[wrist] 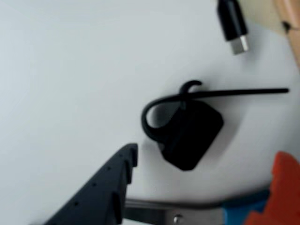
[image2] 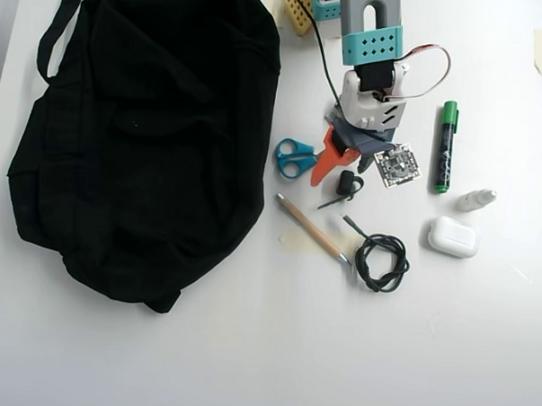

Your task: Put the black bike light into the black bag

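Closely around the black bike light (image2: 347,182): scissors (image2: 295,158), circuit board (image2: 398,165), cable (image2: 382,261).

Your white bench (image2: 247,346) carries the black bag (image2: 139,134) at its left in the overhead view. Right of the bag lie blue scissors (image2: 295,157), a pencil (image2: 310,228), the black bike light (image2: 346,183), a coiled cable (image2: 382,262), a green marker (image2: 445,146) and a white case (image2: 453,237).

A plain white table (image2: 246,364) fills the overhead view, evenly lit.
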